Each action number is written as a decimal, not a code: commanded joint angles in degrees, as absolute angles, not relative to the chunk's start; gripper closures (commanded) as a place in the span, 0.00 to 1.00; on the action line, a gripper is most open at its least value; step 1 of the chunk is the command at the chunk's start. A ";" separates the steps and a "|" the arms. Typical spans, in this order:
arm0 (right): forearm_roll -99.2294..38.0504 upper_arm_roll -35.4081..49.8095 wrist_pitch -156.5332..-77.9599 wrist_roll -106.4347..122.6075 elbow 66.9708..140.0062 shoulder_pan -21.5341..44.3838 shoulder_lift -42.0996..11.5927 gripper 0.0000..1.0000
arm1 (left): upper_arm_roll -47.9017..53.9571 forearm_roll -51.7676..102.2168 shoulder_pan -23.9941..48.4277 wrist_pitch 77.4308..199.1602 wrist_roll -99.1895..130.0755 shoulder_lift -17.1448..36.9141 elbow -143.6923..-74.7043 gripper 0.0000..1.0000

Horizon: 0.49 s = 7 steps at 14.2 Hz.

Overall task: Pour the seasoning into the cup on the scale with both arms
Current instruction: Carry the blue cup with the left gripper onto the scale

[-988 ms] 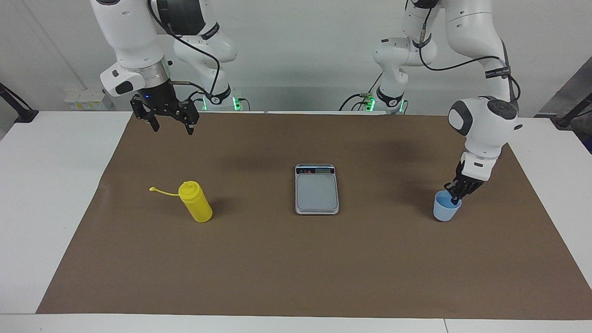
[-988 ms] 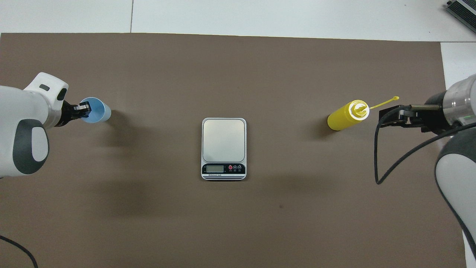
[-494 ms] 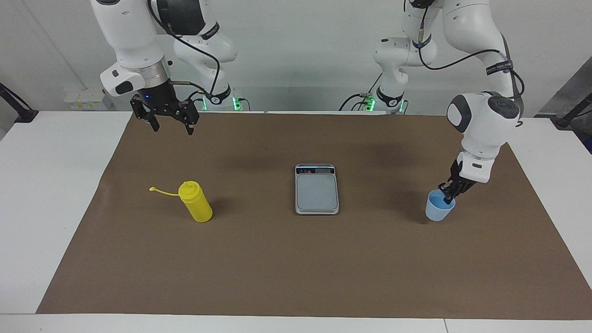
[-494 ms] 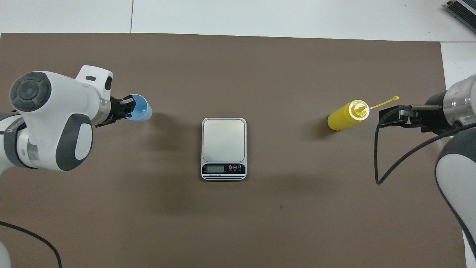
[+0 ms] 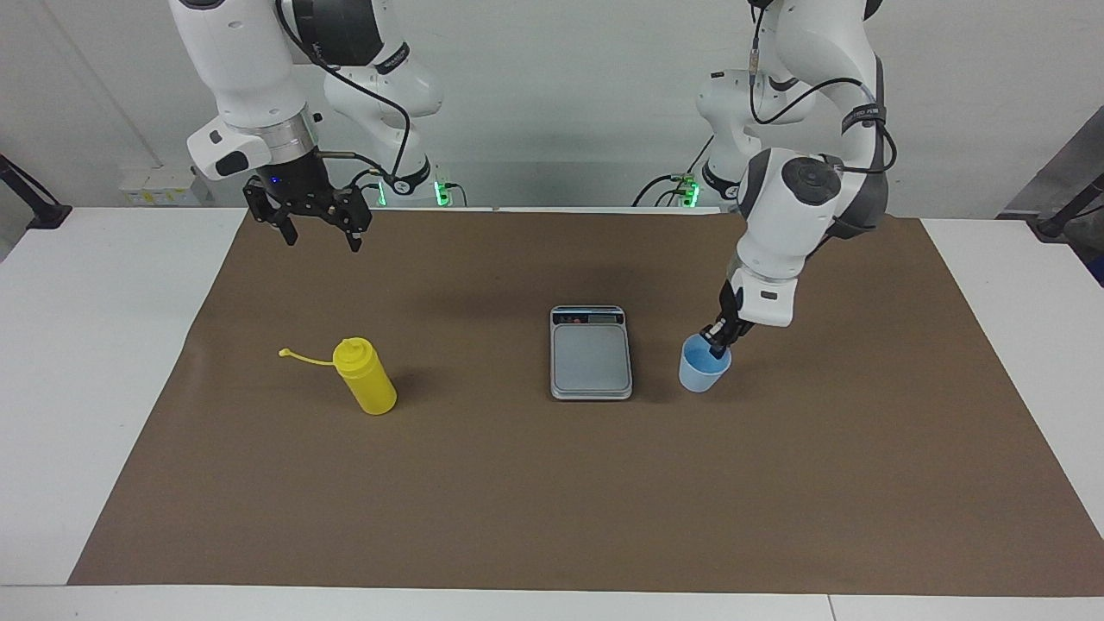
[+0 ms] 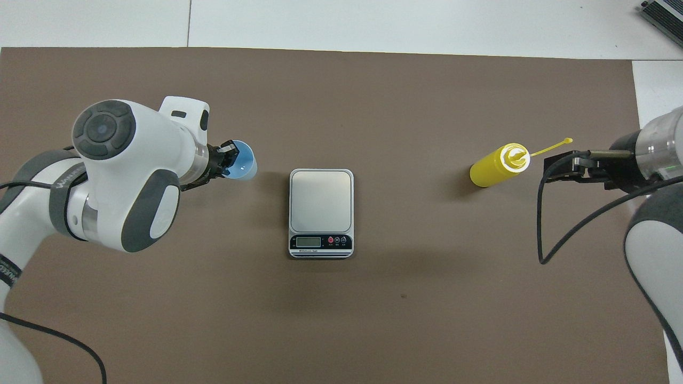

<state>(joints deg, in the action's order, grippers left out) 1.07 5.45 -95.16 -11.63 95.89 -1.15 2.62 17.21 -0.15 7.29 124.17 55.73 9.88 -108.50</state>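
left gripper (image 5: 718,342): clamped, low | right gripper (image 5: 319,231): spread wide, raised

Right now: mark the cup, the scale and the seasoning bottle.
cup (image 5: 703,373), facing view, outer wall below the rim.
scale (image 6: 320,193), overhead view, middle of the weighing plate.
seasoning bottle (image 5: 371,384), facing view, yellow body below the cap.

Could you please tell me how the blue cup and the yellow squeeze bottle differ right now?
The cup is pale blue, short and open-topped; the bottle is bright yellow, taller and capped by a nozzle. The left gripper is shut on the cup's rim, beside the scale; the bottle is ungripped, the open right gripper waiting apart from it. Both are upright.
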 commanded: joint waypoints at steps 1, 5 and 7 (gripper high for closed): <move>-0.09 5.45 -95.19 -10.72 96.68 -1.93 3.52 0.00 | 20.29 -2.54 7.56 123.57 61.33 11.25 -106.35 0.98; -0.09 5.45 -95.19 -10.72 96.68 -2.37 3.52 0.00 | 24.95 -5.98 7.65 123.49 66.27 11.78 -105.47 0.98; -0.09 5.45 -95.27 -10.72 96.68 -2.37 3.52 0.00 | 26.36 -5.98 7.73 123.05 66.62 11.78 -105.56 0.98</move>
